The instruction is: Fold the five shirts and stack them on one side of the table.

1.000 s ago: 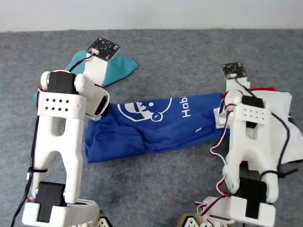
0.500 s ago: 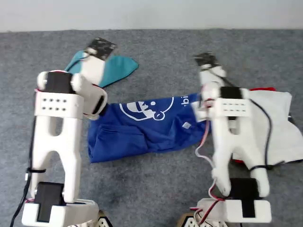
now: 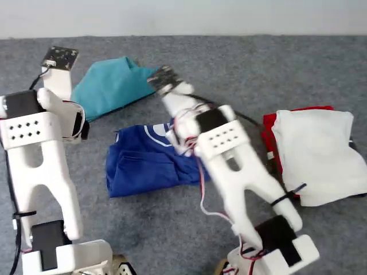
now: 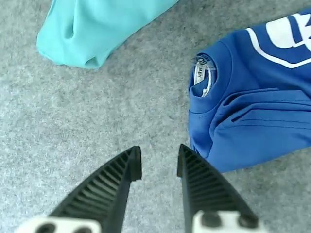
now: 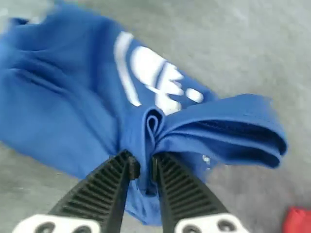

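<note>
The left gripper [image 4: 159, 162] hangs above the bare grey table [image 3: 241, 63]. Its 2 fingers stand moderately apart and nothing lies between them. It sits just beside the collar edge of the blue shirt [image 4: 252, 111] without touching it.

The right gripper [image 5: 143, 167] is closed on 1 raised fold of the blue shirt [image 5: 73, 97]. The cloth is pinched between both fingers and bunches into a ridge beyond the tips. In the high view, the right arm [image 3: 223, 137] reaches diagonally across the table and over the shirt's right part.

The blue shirt [image 3: 143, 166] lies crumpled near the middle of the table, between the 2 arms. Its white print faces up.

The teal shirt [image 3: 109, 86] lies at the far left, apart from the blue shirt.

The white shirt [image 3: 315, 152] lies at the right side on top of the red shirt [image 3: 269, 129], whose edge shows along its left and far borders.
</note>
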